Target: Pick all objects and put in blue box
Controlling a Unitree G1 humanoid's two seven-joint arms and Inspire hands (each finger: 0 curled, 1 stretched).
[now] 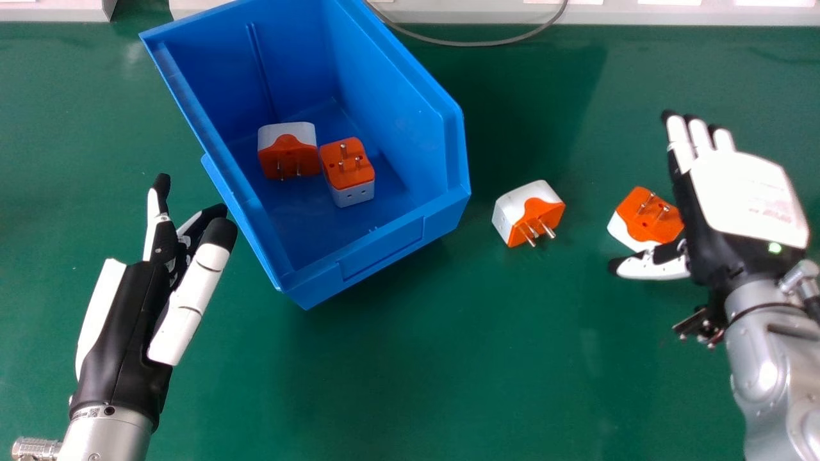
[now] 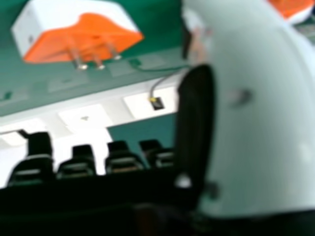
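The right robot hand (image 1: pixel 746 198) is at the right of the head view, over the green surface (image 1: pixel 384 384), its back turned up, its fingers straight and together and its thumb (image 1: pixel 650 267) held out apart from them. Partly hidden by it is an orange-and-white adapter (image 1: pixel 634 221), lying on the surface with metal pins up; whether hand and adapter touch, I cannot tell. Farther left, between that hand and the blue box (image 1: pixel 378 240), a 2nd adapter (image 1: pixel 538 211) lies tilted on the surface, its 3 pins plain. The box sits at an angle, open at the top, and 2 more adapters rest on its floor: the left adapter (image 1: pixel 288 153) with its pins toward the camera, and just beside it the right adapter (image 1: pixel 347 163), orange face and 3 pins up. The left robot hand (image 1: pixel 131 326) is just beside the box's left side, fingers relaxed and apart, holding nothing. Behind the box, a thin grey cable (image 1: pixel 474 44) curves across the far edge of the surface.
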